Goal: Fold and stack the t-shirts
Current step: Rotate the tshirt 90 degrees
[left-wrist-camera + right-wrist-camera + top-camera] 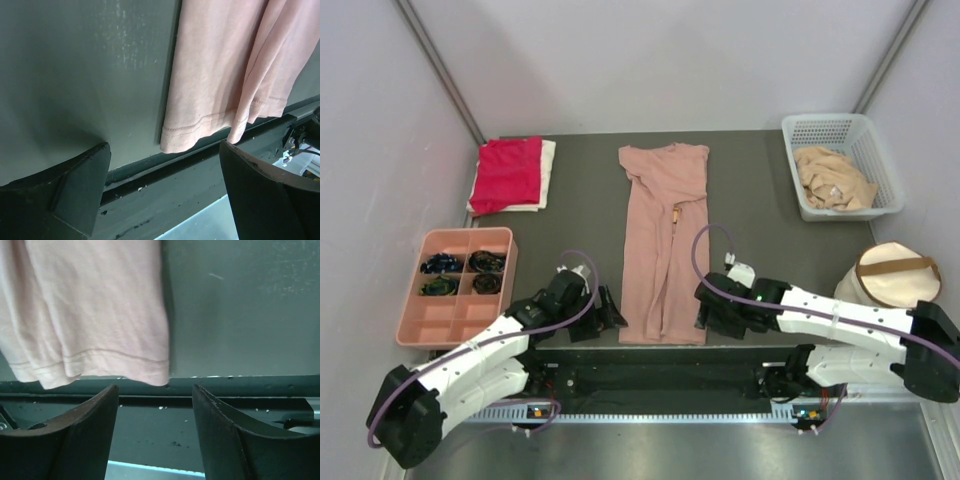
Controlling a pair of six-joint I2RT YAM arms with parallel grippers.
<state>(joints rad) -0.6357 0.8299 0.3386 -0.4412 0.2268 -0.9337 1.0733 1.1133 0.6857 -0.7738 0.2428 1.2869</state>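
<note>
Dark table [580,200] carried: pink t-shirt [665,240] laid centre, white t-shirt [548,170] far left under red one [508,172], basket [825,120] far right, compartment tray [465,232] near left, cream bag [892,285] near right.

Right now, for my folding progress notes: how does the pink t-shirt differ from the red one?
The pink t-shirt is a long narrow strip at mid-table; the red t-shirt is a compact rectangle at the far left. The pink one lies alone; the red one sits on a white garment. Both lie flat, ungripped.
</note>
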